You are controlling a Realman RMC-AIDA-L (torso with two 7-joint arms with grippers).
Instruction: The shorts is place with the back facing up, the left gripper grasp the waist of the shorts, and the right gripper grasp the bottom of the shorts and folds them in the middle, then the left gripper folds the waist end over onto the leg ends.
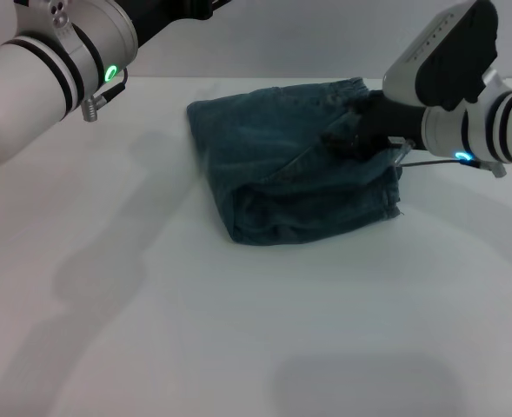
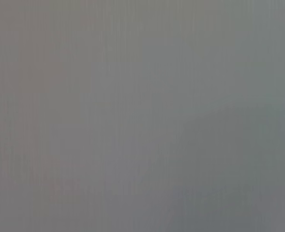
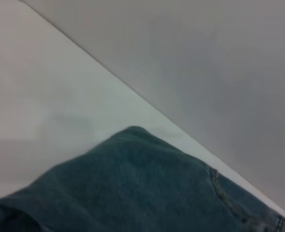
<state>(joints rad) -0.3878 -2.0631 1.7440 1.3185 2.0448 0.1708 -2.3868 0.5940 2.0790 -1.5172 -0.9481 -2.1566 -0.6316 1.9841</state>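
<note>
The shorts [image 1: 295,165] lie as a folded blue-green denim bundle on the white table [image 1: 151,287], toward the far right. A gathered, ruffled edge [image 1: 347,87] shows at the bundle's far right corner. My right gripper [image 1: 353,132], black and blocky, rests on the right part of the shorts, its fingers sunk into the cloth. In the right wrist view the denim [image 3: 132,188] fills the foreground, with a stitched seam [image 3: 219,191]. My left arm [image 1: 56,65], with its green light, hangs raised at the far left, well away from the shorts; its gripper is out of view.
The table's far edge [image 1: 238,78] meets a plain grey wall just behind the shorts. White tabletop stretches in front of and to the left of the bundle. The left wrist view shows only a blank grey surface.
</note>
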